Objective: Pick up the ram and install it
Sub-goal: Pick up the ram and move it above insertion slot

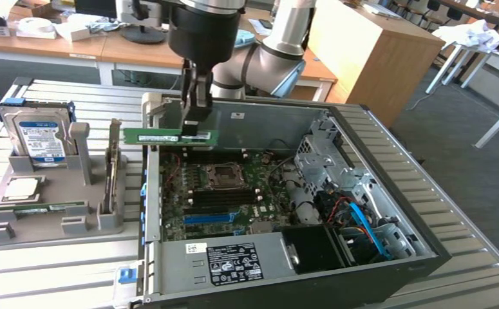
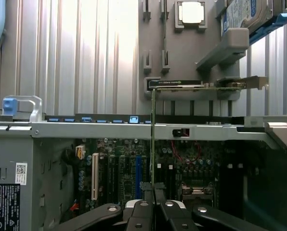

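Exterior view | hand [image 1: 194, 124] closed on ram [image 1: 141, 136] above open computer case [image 1: 266, 119] | ram's label [image 1: 167, 136] illegible

A hard drive [image 1: 38, 136] and a processor chip [image 1: 22, 188] are held in a grey holder [image 1: 47, 228] beside an open computer case [image 1: 241, 117].

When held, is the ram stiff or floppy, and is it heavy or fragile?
Probably stiff: the ram juts sideways from the gripper without sagging. Likely light, as it looks very thin edge-on. Its bare green board seems fragile.
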